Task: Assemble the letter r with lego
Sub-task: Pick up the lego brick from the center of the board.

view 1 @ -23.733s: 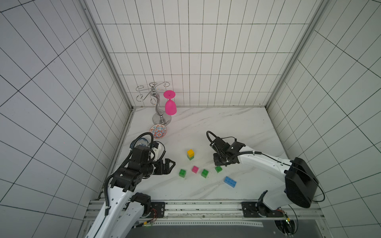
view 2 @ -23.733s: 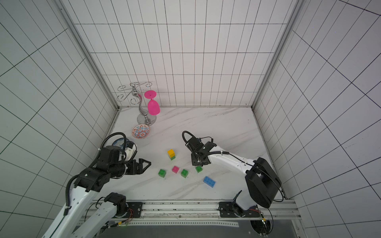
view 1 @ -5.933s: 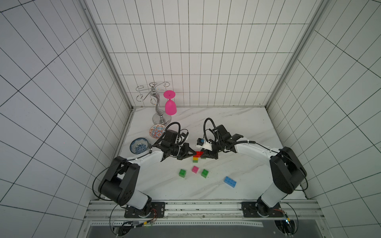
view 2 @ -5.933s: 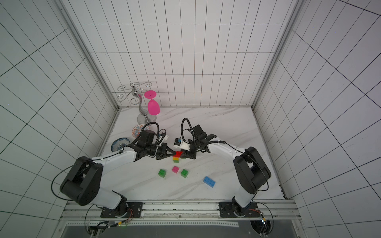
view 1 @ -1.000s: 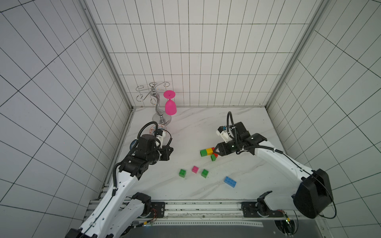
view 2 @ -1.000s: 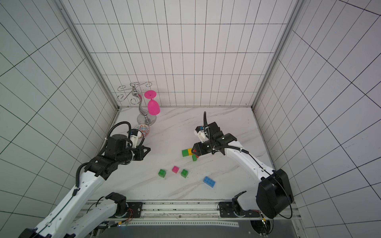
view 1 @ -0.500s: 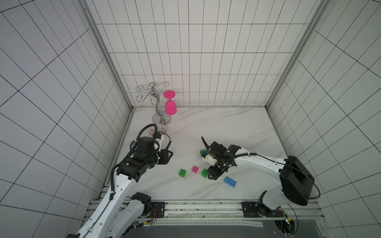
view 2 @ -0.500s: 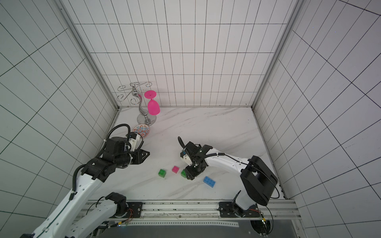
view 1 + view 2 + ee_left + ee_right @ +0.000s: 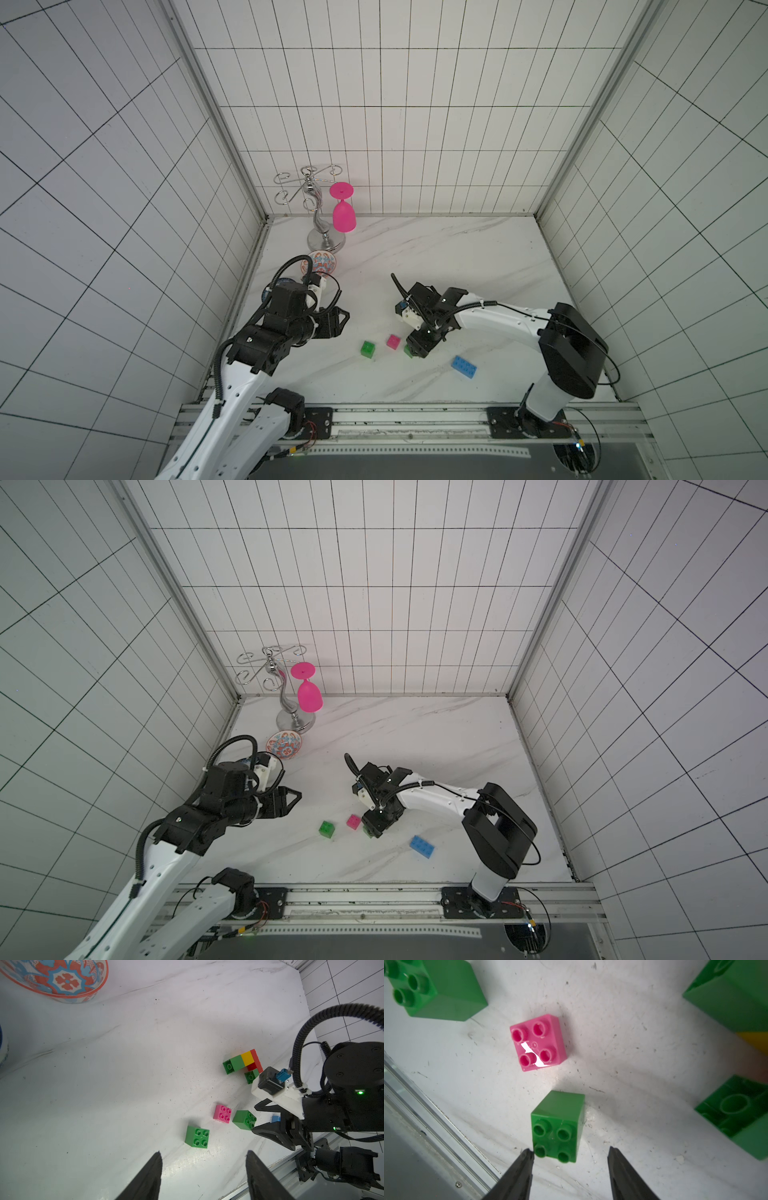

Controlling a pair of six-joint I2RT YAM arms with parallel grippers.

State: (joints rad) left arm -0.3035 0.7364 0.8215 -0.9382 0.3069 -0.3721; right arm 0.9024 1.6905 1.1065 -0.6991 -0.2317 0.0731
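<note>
Low over the front of the white marble-patterned tabletop (image 9: 436, 257), the right gripper (image 9: 570, 1150) stands with its jaws parted on either side of a small green studded plastic cube (image 9: 558, 1118). One black fingertip (image 9: 523, 1163) sits right at a corner of the cube and the opposite one is clear of it, so nothing is clamped. The cube rests on the table, studs up.

Just beside it lies a small pink studded plastic cube (image 9: 537, 1043), also studs up, and a little farther on a second loose green studded cube (image 9: 197, 1137). In both top views the three form a short row, none touching another. To the robot's right of the gripper a longer blue studded plastic brick (image 9: 464, 367) lies flat by itself.

Farther back, close to the right wrist, the left wrist view shows a joined piece of bricks (image 9: 243, 1061) lying on its side: a green cube, a yellow cube and a longer red brick in line, with another green cube against the red brick's free half. Their hollow undersides face that camera.

The left gripper (image 9: 203, 1152) hangs over the table's left part, well apart from the bricks, its jaws wide with nothing between them. Beyond it sit a red-and-blue patterned bowl (image 9: 322, 264) and, at the back corner, a silver wire stand (image 9: 320, 232) with a pink plastic goblet (image 9: 343, 216) hanging upside down.
</note>
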